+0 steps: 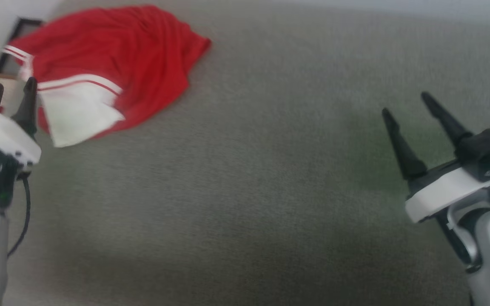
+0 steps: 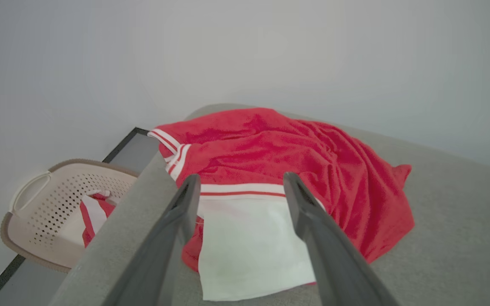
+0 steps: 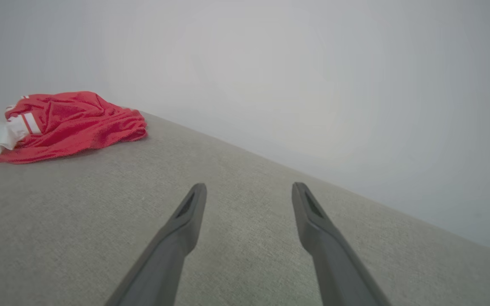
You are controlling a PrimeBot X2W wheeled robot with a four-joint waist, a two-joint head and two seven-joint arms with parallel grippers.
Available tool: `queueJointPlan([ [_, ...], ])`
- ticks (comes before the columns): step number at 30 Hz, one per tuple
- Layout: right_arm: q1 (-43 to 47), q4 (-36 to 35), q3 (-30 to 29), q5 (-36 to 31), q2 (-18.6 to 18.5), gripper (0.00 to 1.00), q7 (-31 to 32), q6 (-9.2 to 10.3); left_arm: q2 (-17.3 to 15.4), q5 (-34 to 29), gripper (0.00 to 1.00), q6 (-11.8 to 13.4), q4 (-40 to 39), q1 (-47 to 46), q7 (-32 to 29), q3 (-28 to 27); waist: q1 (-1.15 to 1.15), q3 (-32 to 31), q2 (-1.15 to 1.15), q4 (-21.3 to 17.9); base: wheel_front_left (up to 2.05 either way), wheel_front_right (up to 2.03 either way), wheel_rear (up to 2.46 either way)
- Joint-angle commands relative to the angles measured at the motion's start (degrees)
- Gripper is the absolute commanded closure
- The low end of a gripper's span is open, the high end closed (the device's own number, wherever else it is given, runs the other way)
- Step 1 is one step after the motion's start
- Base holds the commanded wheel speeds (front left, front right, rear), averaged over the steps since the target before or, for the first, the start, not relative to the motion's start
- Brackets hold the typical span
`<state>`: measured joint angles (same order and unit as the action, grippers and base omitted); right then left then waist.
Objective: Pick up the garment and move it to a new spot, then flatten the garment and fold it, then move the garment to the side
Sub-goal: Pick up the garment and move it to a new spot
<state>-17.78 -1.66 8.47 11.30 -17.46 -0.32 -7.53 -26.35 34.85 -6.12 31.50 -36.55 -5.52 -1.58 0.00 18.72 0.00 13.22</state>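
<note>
**A:** What's the surface like?

**B:** A grey woven-fabric flat top (image 1: 270,170) set against a plain pale wall (image 2: 270,51). A beige perforated plastic basket (image 2: 45,212) sits below its left edge.

**A:** And what lies on it?

**B:** A crumpled red jersey T-shirt with white sleeves (image 1: 113,63), at the far left corner. The left gripper (image 1: 14,84) hovers just beside it, fingers apart. The right gripper (image 1: 405,103), also spread, is well away over bare fabric.

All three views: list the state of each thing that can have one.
Red jersey: crumpled, unfolded, lying at the grey surface's corner, not held.
Left gripper: open, empty, aimed at the jersey's white sleeve.
Right gripper: open, empty, over bare surface.
Beige perforated basket: upright beside the surface, red-and-white cloth inside.
</note>
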Motion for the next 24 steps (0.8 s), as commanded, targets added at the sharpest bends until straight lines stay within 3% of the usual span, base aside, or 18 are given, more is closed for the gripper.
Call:
queueJointPlan([
  [1,-0.83,-1.52,-0.66,-0.44,-0.42,0.0,0.82,0.08,0.14,0.83,0.0,-0.37,3.33,-3.45,-1.37,0.68,0.0,4.79,0.0,-2.45,0.0,0.0,0.0],
  [11,-2.01,-7.98,-2.1,-0.89,-2.59,0.0,4.4,0.08,-0.87,0.78,0.0,-1.01,21.95,-16.32,-10.32,5.35,0.0,10.03,0.0,-3.7,0.0,0.0,0.0],
  [19,-2.56,-12.07,-2.43,-0.8,-3.76,0.0,7.45,0.08,1.57,1.12,0.0,-1.22,35.61,-21.05,-20.29,8.87,0.0,12.31,0.0,-4.01,0.0,0.0,0.0],
  [24,-2.79,-13.01,-2.52,-0.76,-4.07,0.0,8.41,0.08,3.52,2.12,0.0,-1.23,39.66,-21.41,-22.5,9.71,0.0,12.76,0.0,-3.95,0.0,0.0,0.0],
])
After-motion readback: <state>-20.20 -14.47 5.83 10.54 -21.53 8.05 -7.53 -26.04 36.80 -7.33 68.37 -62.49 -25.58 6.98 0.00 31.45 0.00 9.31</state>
